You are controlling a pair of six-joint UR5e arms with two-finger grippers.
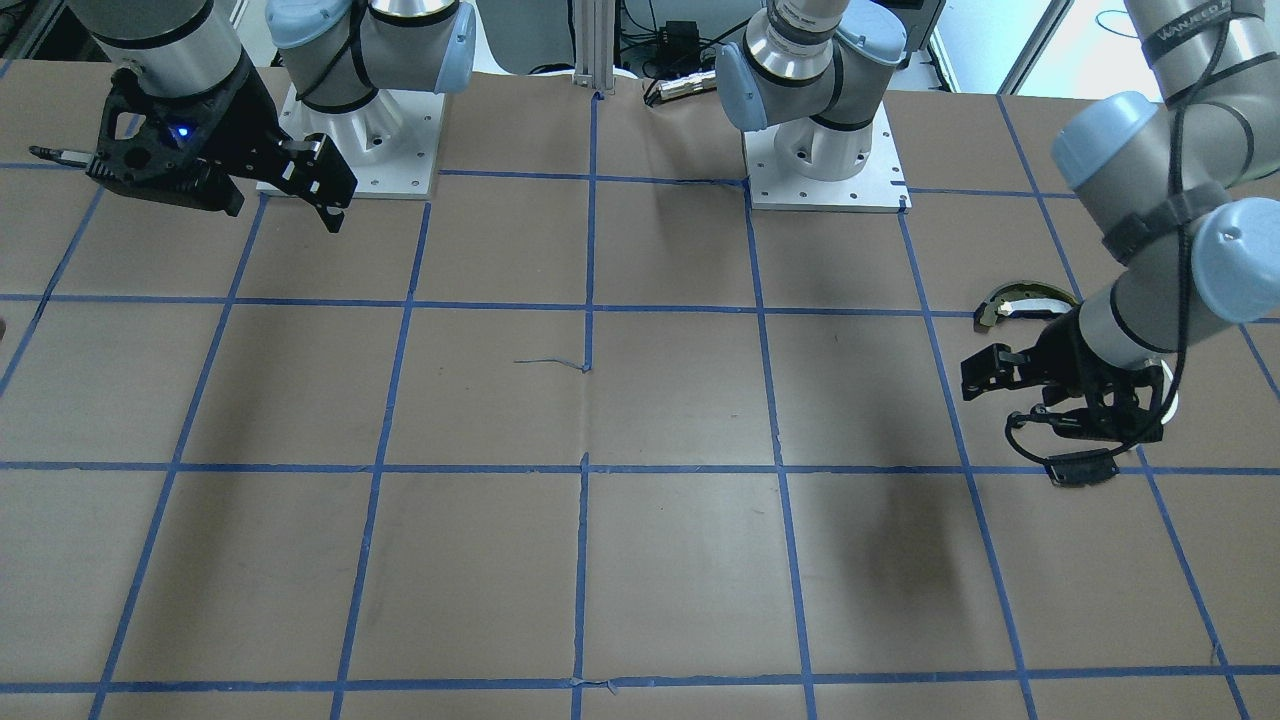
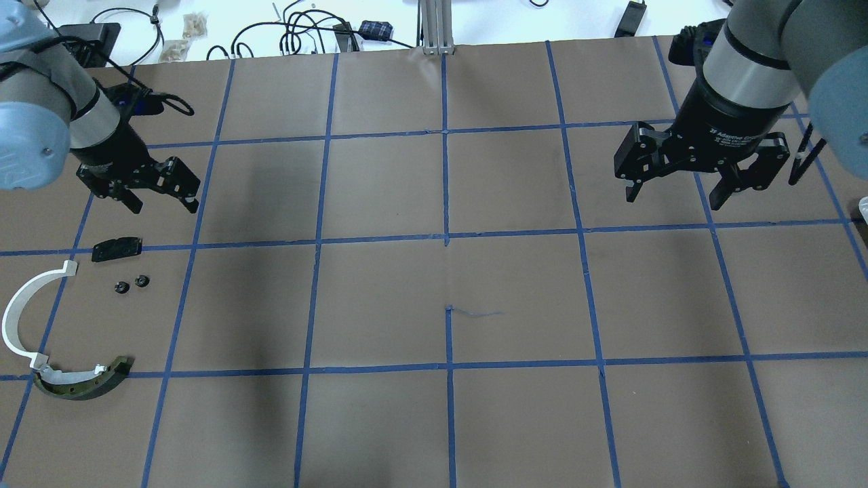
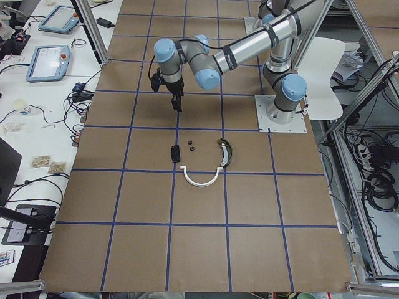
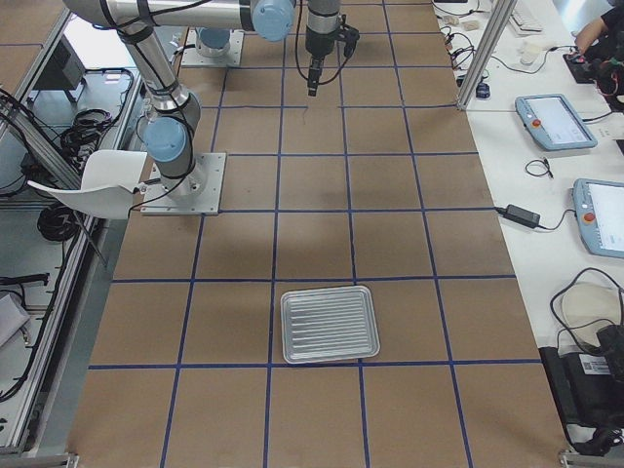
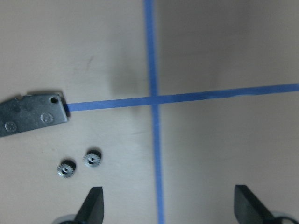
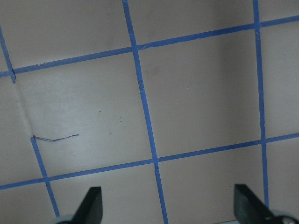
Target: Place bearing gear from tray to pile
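A gear (image 2: 122, 287) lies just beside a second gear (image 2: 141, 280), before the plate (image 2: 117, 248) and right of the arc (image 2: 7, 322). The curved piece (image 2: 85, 386) touches the arc's near end.

The bench (image 2: 380, 420) is covered in brown paper, marked into squares by blue tape lines (image 2: 445, 183). Near its middle a loose curl of tape (image 2: 475, 314) lies at one line's end. At the far edge stands an aluminium post (image 2: 434, 27). To its left, on a white surface, are tangled black cables (image 2: 296, 42) and a dark adapter (image 2: 375, 30). Two tablets (image 3: 47, 62) lie on a side table. A white seat (image 3: 324, 78) stands beside the bench.
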